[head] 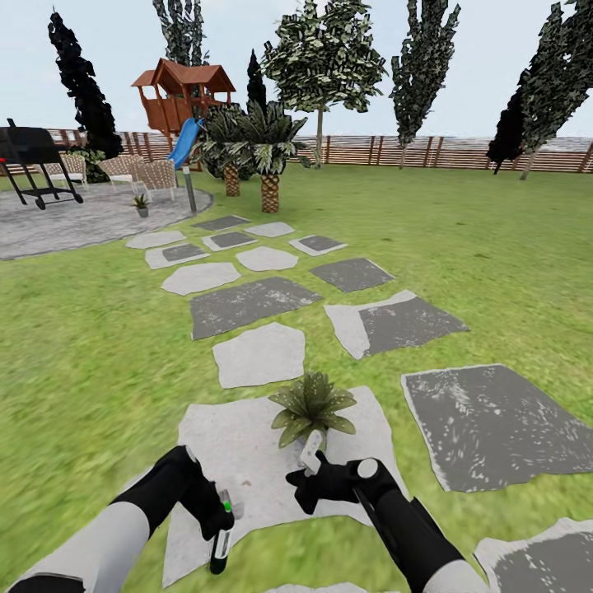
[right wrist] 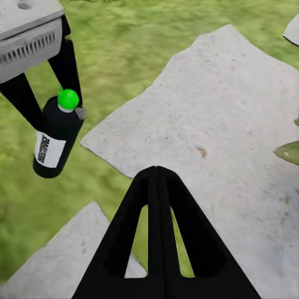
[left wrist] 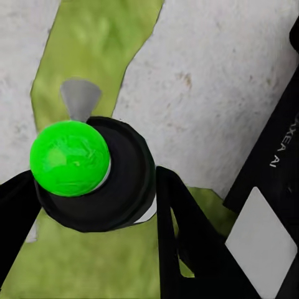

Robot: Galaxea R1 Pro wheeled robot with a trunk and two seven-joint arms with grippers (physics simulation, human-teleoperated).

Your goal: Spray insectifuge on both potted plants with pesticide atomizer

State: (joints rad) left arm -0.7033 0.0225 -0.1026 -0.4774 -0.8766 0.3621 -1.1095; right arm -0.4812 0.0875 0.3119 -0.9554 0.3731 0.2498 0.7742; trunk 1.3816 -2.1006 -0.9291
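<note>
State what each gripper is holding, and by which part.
Left gripper clamps the slim dark bottle with green cap and pale label at its neck. Right gripper is shut, holding nothing.

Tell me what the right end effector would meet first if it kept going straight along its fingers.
Probably the pale stepping stone lying ahead of the right end effector; nothing else shows in that line, though depth is hard to judge.

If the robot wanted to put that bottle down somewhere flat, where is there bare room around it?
The white stepping stone is bare between the left gripper and the potted plant. The smaller white stone beyond the plant and the big grey slab are bare too. It is crowded at the plant, where the right gripper sits close. The pesticide atomizer hangs over the stone's edge.
</note>
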